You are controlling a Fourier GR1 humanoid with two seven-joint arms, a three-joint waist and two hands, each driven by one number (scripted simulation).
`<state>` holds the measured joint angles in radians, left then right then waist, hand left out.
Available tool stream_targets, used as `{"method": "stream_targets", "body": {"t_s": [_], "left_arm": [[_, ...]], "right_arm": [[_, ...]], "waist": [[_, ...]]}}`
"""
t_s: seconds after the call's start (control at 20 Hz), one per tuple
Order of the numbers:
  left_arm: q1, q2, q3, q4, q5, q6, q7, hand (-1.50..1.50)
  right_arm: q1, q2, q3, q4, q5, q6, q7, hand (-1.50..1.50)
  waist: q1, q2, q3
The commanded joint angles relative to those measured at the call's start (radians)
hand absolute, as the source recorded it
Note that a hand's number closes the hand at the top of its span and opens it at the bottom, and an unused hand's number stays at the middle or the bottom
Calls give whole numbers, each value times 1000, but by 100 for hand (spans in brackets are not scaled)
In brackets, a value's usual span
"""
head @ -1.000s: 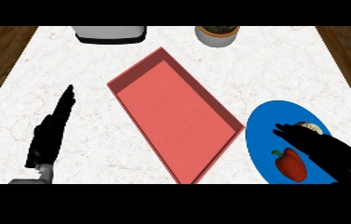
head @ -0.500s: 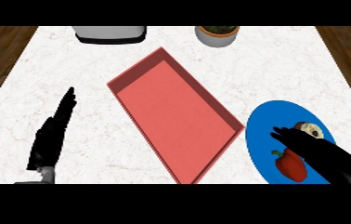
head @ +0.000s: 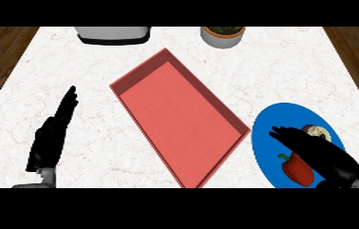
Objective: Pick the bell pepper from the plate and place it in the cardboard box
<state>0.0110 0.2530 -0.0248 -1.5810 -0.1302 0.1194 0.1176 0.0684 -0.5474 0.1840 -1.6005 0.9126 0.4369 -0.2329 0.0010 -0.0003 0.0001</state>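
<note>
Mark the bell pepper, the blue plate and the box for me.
bell pepper [head: 300,170], head view, on its red body left of the robot hand.
blue plate [head: 270,128], head view, on its bare left rim.
box [head: 179,114], head view, on its red floor.

A white marbled counter is filling the view, with dark wooden floor showing at both upper corners.
</note>
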Motion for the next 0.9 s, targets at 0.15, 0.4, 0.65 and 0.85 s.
{"method": "stream_targets", "body": {"t_s": [0.15,0.4,0.65,0.85], "left_arm": [[-34,-31,28,68,-25,-21,-35,0],[-56,-44,44,129,-24,-22,-64,0],[-39,0,75,34,-4,-68,0,0],[-18,-22,73,43,-8,-79,-20,0]], "right_arm": [[18,19,-26,96,64,-21,-84,150],[-12,54,-33,126,132,-211,-135,150],[-61,62,-100,162,118,-288,-200,150],[17,105,-108,66,151,-319,-135,150]], "waist": [[-2,0,0],[-3,2,0],[2,0,0],[-3,0,0]]}}
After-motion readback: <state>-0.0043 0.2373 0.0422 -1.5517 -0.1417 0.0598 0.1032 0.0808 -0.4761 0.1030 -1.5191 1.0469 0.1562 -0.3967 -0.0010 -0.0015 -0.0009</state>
